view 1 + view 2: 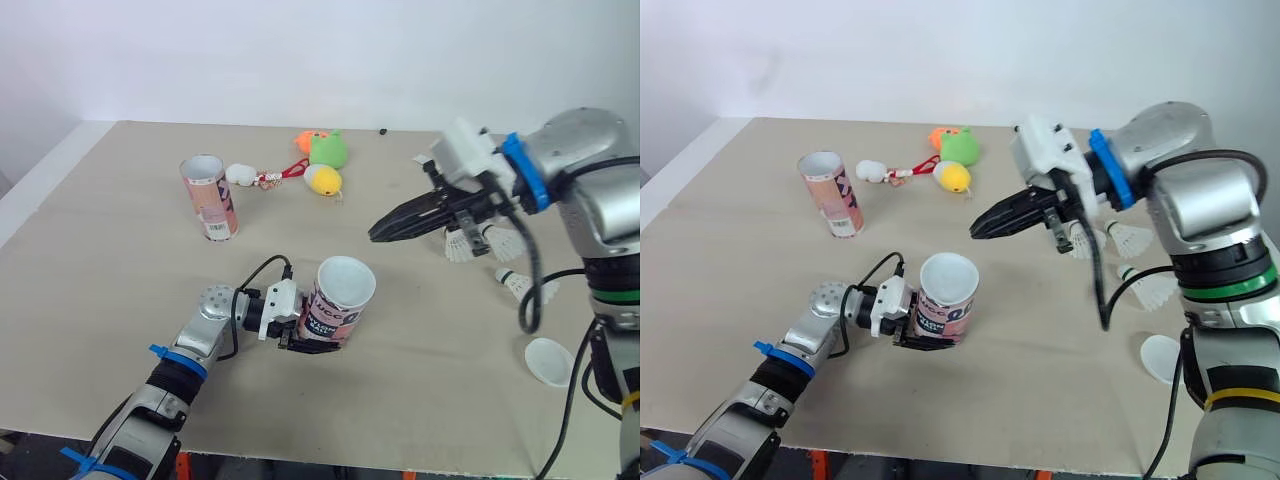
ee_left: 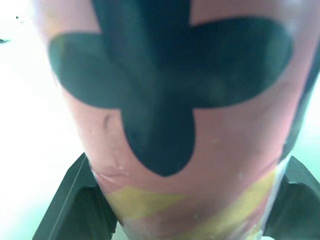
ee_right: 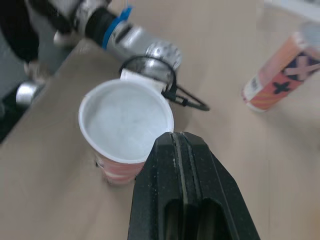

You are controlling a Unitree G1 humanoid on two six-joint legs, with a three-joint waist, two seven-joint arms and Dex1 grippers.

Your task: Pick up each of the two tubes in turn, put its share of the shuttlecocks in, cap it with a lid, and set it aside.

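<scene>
My left gripper (image 1: pixel 316 341) is shut on a pink and black tube (image 1: pixel 337 305) at the front middle of the table, holding it near its base, and its black fingers (image 2: pixel 75 200) flank the tube (image 2: pixel 170 100). The tube's top shows white (image 3: pixel 125 120). My right gripper (image 1: pixel 378 234) hangs above and to the right of that tube, shut with nothing between its fingers (image 3: pixel 175 150). A second pink tube (image 1: pixel 210 197) stands upright at the back left, its top open. Three white shuttlecocks (image 1: pixel 465 245) lie on the right. A white lid (image 1: pixel 550 360) lies at the front right.
Small plush toys sit at the back: a green one (image 1: pixel 328 148), a yellow one (image 1: pixel 323 180), an orange one (image 1: pixel 303 140) and a white one (image 1: pixel 240 174). The table's front edge (image 1: pixel 400 465) runs well below the held tube.
</scene>
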